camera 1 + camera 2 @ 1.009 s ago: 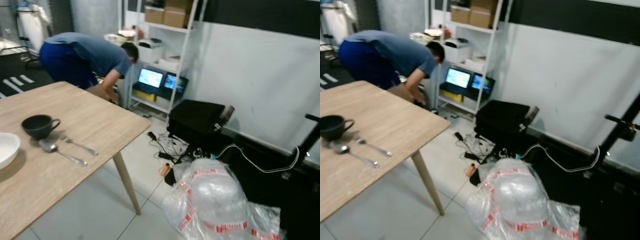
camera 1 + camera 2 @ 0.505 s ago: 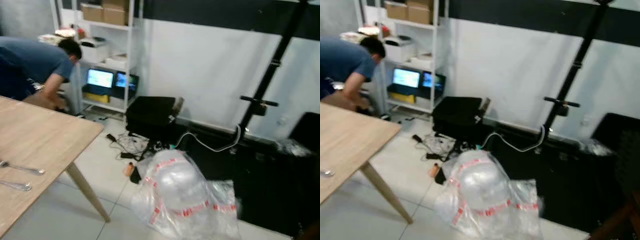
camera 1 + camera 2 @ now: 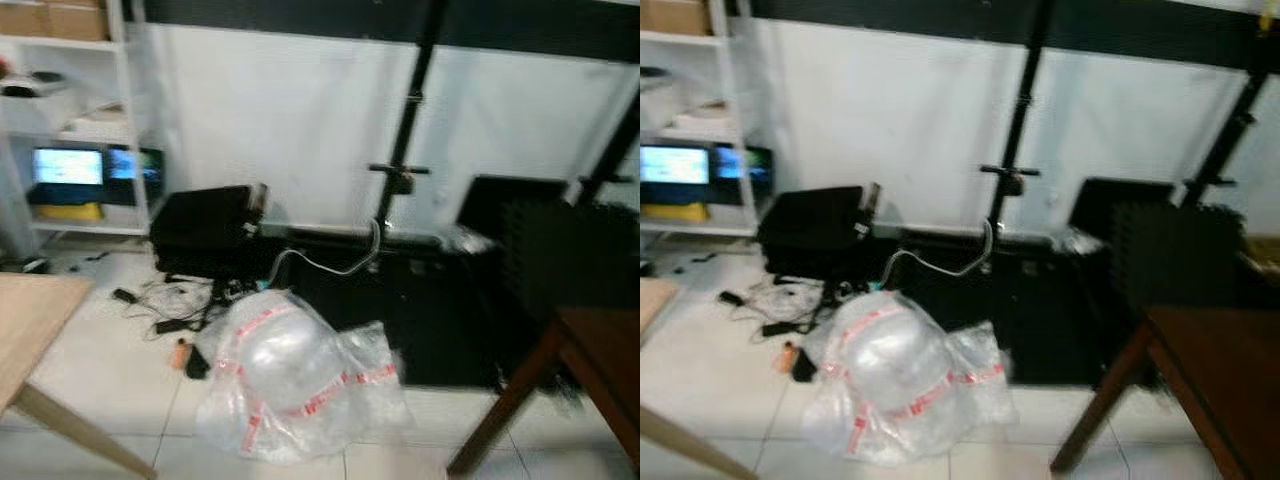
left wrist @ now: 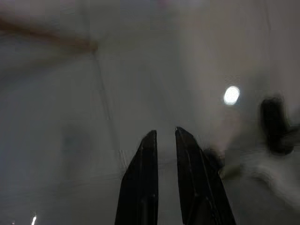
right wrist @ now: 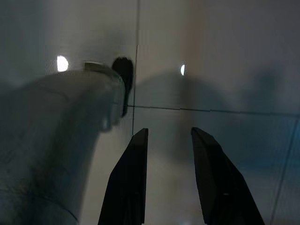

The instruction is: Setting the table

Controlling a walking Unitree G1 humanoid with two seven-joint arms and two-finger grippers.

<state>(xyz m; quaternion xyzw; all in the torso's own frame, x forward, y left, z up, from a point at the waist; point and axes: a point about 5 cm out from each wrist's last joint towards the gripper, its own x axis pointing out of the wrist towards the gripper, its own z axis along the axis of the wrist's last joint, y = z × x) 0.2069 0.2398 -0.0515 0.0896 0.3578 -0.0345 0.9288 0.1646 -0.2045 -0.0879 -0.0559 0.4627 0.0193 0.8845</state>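
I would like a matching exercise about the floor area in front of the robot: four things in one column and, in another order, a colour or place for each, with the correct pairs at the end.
Things:
1. plastic bundle
2. suitcase
3. dark table
4. screens

Descriptions:
A. black, on the floor by the white wall
B. brown wood, at the robot's right
C. clear wrap with red-printed tape, on the tiles
D. glowing blue, on a low shelf at the robot's left

Pairs: 1-C, 2-A, 3-B, 4-D
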